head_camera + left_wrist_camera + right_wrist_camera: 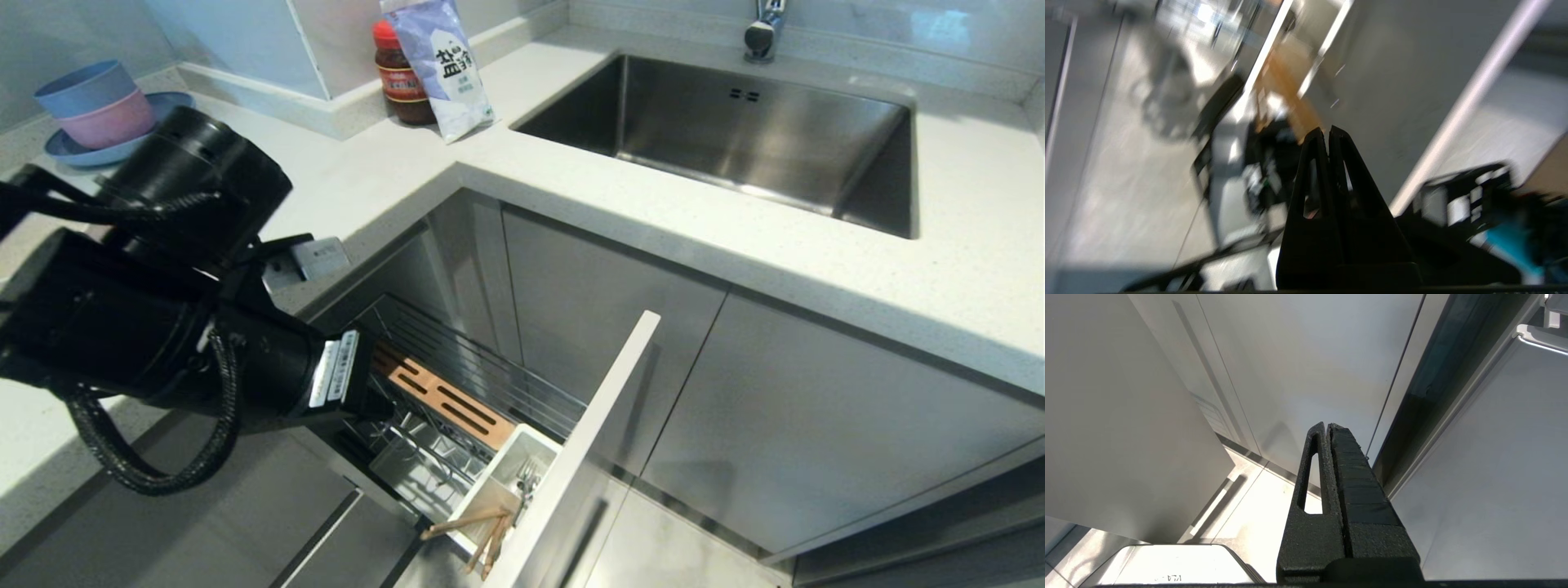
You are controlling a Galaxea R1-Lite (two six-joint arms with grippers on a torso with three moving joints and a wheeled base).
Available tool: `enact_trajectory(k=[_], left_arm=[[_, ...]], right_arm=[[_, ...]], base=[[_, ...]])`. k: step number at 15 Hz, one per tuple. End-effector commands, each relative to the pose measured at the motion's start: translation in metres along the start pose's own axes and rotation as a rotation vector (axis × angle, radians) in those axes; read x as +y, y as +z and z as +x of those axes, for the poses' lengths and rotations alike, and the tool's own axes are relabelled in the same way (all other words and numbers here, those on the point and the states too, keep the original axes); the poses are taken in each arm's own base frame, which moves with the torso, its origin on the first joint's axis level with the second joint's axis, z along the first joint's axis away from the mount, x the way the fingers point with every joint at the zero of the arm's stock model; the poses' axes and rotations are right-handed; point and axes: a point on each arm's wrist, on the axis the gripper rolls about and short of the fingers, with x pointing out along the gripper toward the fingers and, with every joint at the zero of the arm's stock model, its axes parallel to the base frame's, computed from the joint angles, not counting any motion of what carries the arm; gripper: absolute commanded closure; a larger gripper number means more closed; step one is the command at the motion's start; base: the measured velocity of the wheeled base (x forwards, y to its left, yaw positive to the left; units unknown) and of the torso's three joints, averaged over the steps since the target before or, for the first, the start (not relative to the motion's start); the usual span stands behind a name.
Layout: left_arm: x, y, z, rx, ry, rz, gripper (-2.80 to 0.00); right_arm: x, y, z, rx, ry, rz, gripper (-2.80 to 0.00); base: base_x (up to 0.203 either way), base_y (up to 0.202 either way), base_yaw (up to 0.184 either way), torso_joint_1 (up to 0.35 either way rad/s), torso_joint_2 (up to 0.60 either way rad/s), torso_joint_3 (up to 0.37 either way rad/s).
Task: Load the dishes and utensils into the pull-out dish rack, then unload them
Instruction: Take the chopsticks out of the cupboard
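The pull-out dish rack (482,371) stands drawn out below the counter corner, with its slotted wood strip (447,400), white cutlery cup (513,478) and grey front panel (592,433). The chopsticks (478,531) lean out of the cup, and the fork (527,476) stands in it. The dishes are on the counter. My left arm (163,327) reaches down over the rack's near end and hides its own fingers in the head view. In the blurred left wrist view the left gripper (1328,130) is shut on nothing, near the wood strip (1290,96). The right gripper (1327,425) is shut, parked facing cabinet fronts.
On the white counter (392,171) at the back left, stacked blue and pink bowls (98,102) sit on a blue plate. A sauce jar (398,77) and a salt bag (445,69) stand at the back. The steel sink (735,131) lies to the right, above grey cabinet doors (800,425).
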Motion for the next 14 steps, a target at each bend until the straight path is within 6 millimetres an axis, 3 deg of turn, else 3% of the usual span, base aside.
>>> enact_trajectory(k=[1, 6, 11, 14], left_arm=[[-0.001, 0.002, 0.035, 0.163, 0.075, 0.033, 0.0], [-0.003, 0.006, 0.073, 0.376, 0.13, 0.034, 0.0], [0.012, 0.018, 0.119, 0.494, 0.167, -0.023, 0.0], [0.023, 0.027, 0.127, 0.573, 0.136, -0.011, 0.0]], right_arm=[[0.0, 0.0, 0.0, -0.001, 0.0, 0.0, 0.0], [0.0, 0.0, 0.0, -0.001, 0.0, 0.0, 0.0], [0.0, 0.0, 0.0, -0.001, 0.0, 0.0, 0.0], [0.0, 0.0, 0.0, -0.001, 0.0, 0.0, 0.0]], base=[[0.0, 0.0, 0.0, 0.0, 0.0, 0.0], [0.0, 0.0, 0.0, 0.0, 0.0, 0.0], [0.0, 0.0, 0.0, 0.0, 0.0, 0.0], [0.0, 0.0, 0.0, 0.0, 0.0, 0.0]])
